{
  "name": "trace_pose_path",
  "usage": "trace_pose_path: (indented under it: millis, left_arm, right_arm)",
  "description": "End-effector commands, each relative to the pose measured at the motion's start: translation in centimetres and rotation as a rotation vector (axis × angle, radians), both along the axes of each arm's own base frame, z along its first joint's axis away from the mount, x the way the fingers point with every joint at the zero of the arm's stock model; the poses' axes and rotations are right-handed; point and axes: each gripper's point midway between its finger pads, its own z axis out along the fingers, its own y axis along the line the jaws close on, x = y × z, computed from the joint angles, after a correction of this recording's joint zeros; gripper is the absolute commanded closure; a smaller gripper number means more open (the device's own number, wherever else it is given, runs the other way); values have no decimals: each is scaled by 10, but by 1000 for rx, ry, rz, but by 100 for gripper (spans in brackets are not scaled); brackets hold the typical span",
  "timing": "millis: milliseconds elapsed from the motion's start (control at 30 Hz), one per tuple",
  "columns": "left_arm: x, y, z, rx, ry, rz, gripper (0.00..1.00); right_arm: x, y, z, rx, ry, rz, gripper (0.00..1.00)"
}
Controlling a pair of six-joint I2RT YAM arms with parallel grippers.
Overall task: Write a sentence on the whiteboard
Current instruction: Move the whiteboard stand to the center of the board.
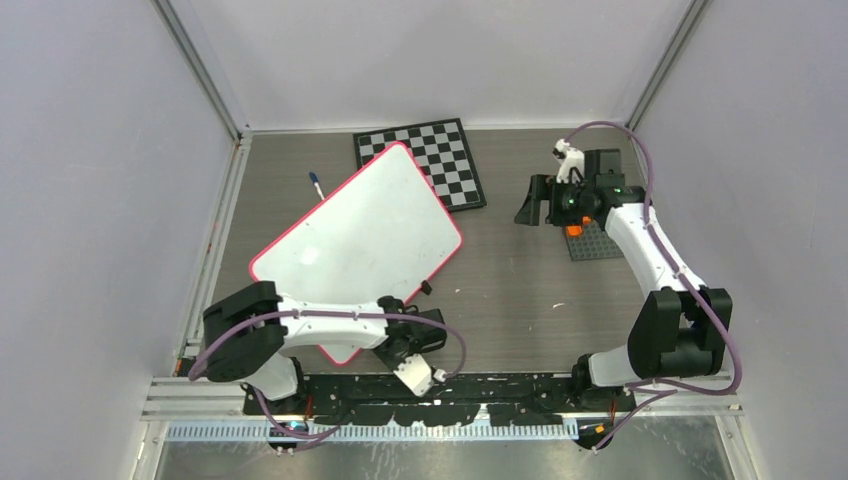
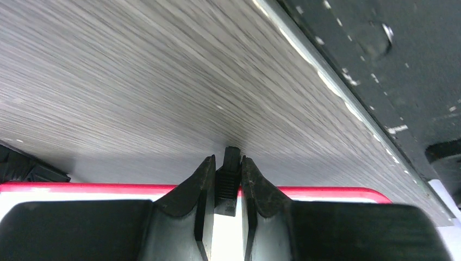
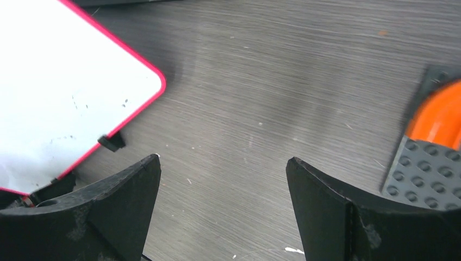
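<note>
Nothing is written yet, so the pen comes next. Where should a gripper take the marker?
Probably mid-barrel, from straight above, jaws across its width: the marker lies flat on the table, close beside the far-left rim of the whiteboard.

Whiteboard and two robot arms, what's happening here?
The left tool is pinched shut on a small black clip at the red rim of the whiteboard, near the corner closest to the arms. The board lies slanted on the table, and no writing shows on it yet. A blue marker lies beyond the board, with nothing holding it. The right tool is open and empty, off to the right beside a gray studded plate.
</note>
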Motion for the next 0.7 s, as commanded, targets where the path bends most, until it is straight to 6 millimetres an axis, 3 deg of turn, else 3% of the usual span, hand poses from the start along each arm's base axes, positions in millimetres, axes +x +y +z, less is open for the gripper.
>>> trace_pose_path:
  millis: [0, 300, 667]
  left_arm:
    - [15, -51, 13, -81, -84, -86, 100]
    - [6, -91, 8, -67, -103, -230, 100]
    - [-7, -116, 23, -50, -71, -352, 100]
  right_arm:
    - [3, -27, 27, 52, -49, -64, 10]
    - [-2, -65, 28, 90, -25, -137, 10]
    - [-7, -76, 24, 75, -26, -138, 10]
